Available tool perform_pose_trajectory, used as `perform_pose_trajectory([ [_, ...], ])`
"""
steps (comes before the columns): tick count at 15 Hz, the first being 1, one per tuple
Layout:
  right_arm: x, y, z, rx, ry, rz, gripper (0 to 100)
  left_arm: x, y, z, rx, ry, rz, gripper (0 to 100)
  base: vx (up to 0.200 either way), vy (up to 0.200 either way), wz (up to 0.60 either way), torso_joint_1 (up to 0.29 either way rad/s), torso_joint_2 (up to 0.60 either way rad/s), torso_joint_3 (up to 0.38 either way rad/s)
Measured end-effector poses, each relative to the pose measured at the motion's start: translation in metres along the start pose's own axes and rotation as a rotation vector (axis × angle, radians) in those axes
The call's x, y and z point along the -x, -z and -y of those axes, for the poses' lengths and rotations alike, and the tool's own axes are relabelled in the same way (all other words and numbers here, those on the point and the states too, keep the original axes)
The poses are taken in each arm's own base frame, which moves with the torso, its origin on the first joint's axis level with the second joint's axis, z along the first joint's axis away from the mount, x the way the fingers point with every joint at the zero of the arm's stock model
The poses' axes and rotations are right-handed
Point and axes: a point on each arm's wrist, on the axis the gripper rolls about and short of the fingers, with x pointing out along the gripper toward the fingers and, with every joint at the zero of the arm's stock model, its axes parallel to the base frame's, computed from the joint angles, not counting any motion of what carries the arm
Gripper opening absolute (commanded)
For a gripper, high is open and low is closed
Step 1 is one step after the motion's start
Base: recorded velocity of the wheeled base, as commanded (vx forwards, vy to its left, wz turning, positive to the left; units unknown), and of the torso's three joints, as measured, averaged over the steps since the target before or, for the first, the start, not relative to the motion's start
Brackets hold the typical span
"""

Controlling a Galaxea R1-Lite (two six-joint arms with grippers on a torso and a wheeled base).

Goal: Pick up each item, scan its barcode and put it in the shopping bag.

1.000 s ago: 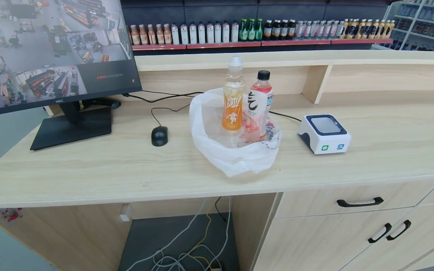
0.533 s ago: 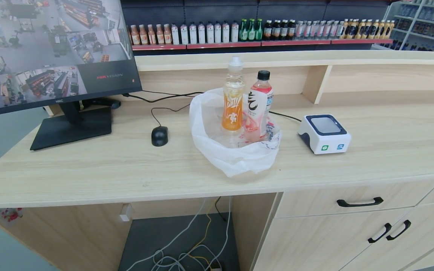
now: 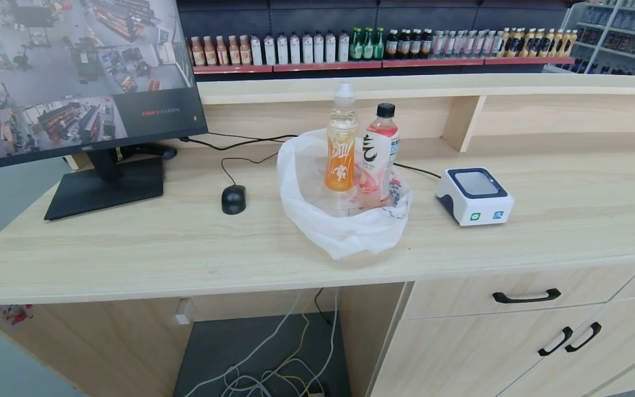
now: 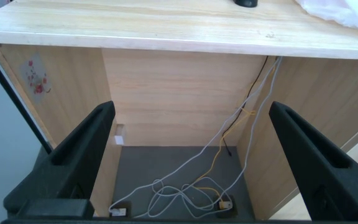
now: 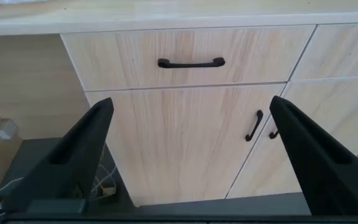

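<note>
Together, the orange bottle [image 3: 340,160] and the pink bottle [image 3: 379,157] stand upright inside the shopping bag [image 3: 350,234] at the middle of the surface [image 3: 130,248], perhaps touching; the scanner [image 3: 474,197] sits near, toward the right edge. The left pincer [image 4: 191,109] and right pincer [image 5: 191,104] gape wide below the front edge.

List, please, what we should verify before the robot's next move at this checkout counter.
1. The orange bottle stands upright in the shopping bag: ok.
2. The pink bottle stands upright beside it in the bag: ok.
3. Both barcodes scanned: cannot tell.
4. The scanner sits uncovered on the counter: ok.
5. The left gripper is open, below the counter's edge: ok.
6. The right gripper is open, facing the drawer: ok.
</note>
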Motion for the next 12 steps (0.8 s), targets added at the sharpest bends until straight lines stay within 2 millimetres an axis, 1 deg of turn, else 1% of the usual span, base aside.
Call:
perform_pose_trajectory([
  [1, 0.0000, 0.0000, 0.0000, -0.002, 0.000, 0.000, 100, 0.0000, 0.0000, 0.0000, 0.000, 0.000, 0.000, 100, -0.200, 0.000, 0.00, 0.012, 0.00, 0.007],
  [6, 0.0001, -0.0001, 0.0000, -0.003, 0.000, 0.003, 100, 0.0000, 0.0000, 0.0000, 0.001, 0.000, 0.000, 100, 0.000, 0.000, 0.00, 0.000, 0.00, 0.000],
  [12, 0.0000, 0.0001, 0.0000, -0.001, 0.000, 0.001, 100, 0.0000, 0.0000, 0.0000, 0.004, -0.001, 0.000, 100, 0.000, -0.200, 0.00, 0.009, 0.00, 0.002],
])
